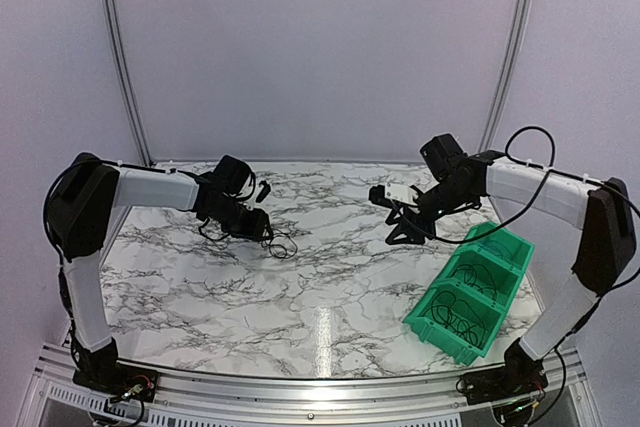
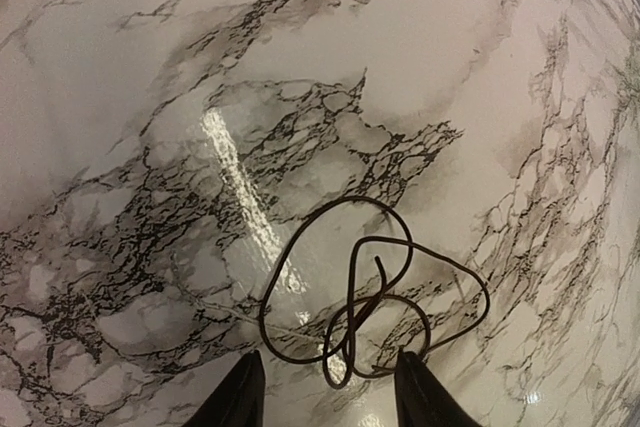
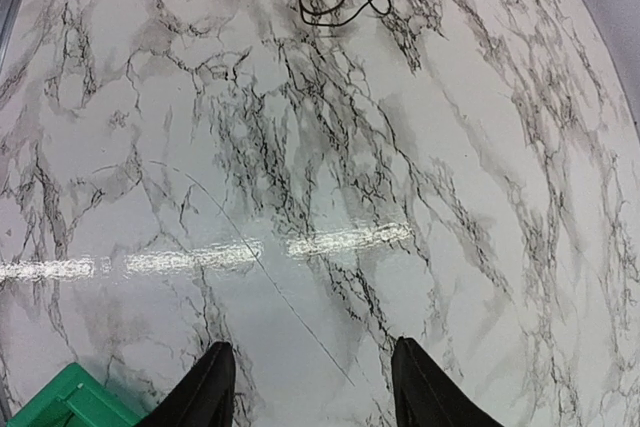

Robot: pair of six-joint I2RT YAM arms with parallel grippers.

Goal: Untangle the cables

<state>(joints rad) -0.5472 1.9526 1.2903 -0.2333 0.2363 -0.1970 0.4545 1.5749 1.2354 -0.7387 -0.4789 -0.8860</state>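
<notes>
I have the left claw [image 2: 330, 362] low over the marble tabletop [image 1: 330, 287], its two fingers spread with nothing pinched. The cable tangle [image 2: 348, 332] lies flat on the tabletop right at that claw: a thin dark wire in several overlapping loops. The nearest loops sit in the gap between the fingertips and the rest fan out ahead of them. In the overhead view the tangle is left of the middle of the tabletop, just off the tip of the left arm.

The right claw [image 3: 311, 347] hangs above bare marble on the right side, well apart from the tangle. Its fingers are spread too, and there is nothing between them. Through its wrist camera I see the tangle small at the far edge.

A green bin [image 1: 505, 247] sits at the right near corner, beside the right arm. It has three compartments with coiled black cables [image 1: 462, 309] in them.
</notes>
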